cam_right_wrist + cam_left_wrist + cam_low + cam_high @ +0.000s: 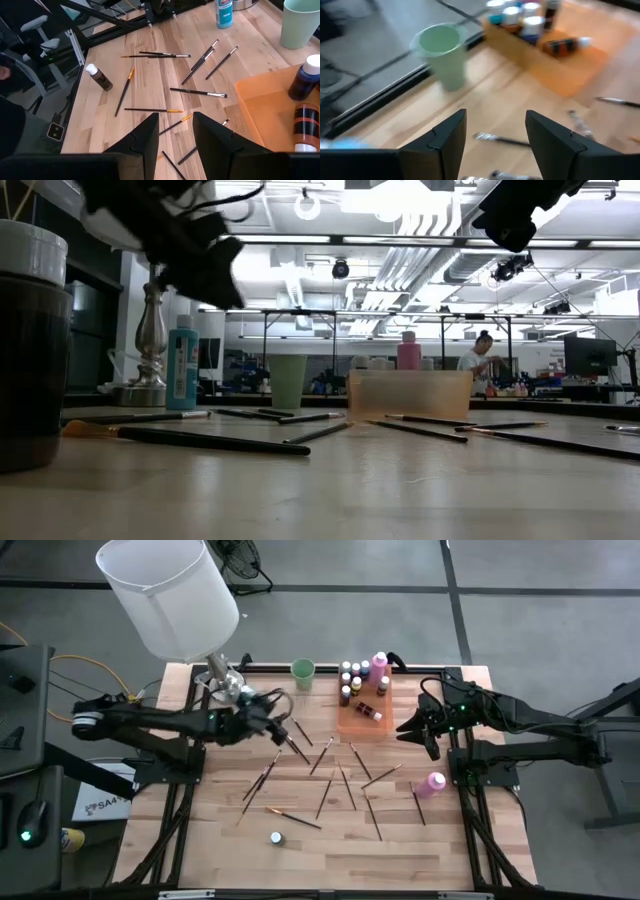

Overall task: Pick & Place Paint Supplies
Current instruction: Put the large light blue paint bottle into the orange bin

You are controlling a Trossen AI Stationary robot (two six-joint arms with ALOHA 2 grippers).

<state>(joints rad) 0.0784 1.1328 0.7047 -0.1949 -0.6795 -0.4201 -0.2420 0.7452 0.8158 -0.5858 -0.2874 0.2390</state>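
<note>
I read this as partway through. The orange tray (352,722) at the far side of the table (300,850) already holds a cluster of bottles (355,675) standing along its far edge, with one more lying on its side inside. A green cup (302,672) stands just beside the tray and looks empty.

A lot is left. The brushes (330,775) lie scattered across the middle of the table, none of them in the cup or tray as far as I can see. A pink bottle (435,781) stands by the right edge, a brown bottle (98,76) stands alone near the front, and a teal bottle (182,366) stands beside the lamp base (224,679).

My left gripper (283,730) hangs over the far left of the table, near the lamp base, fingers apart and holding nothing; through its wrist camera I see a brush on the wood between them, below. My right gripper (428,736) hovers just beside the tray's right end, fingers apart with a narrower gap, also empty.
</note>
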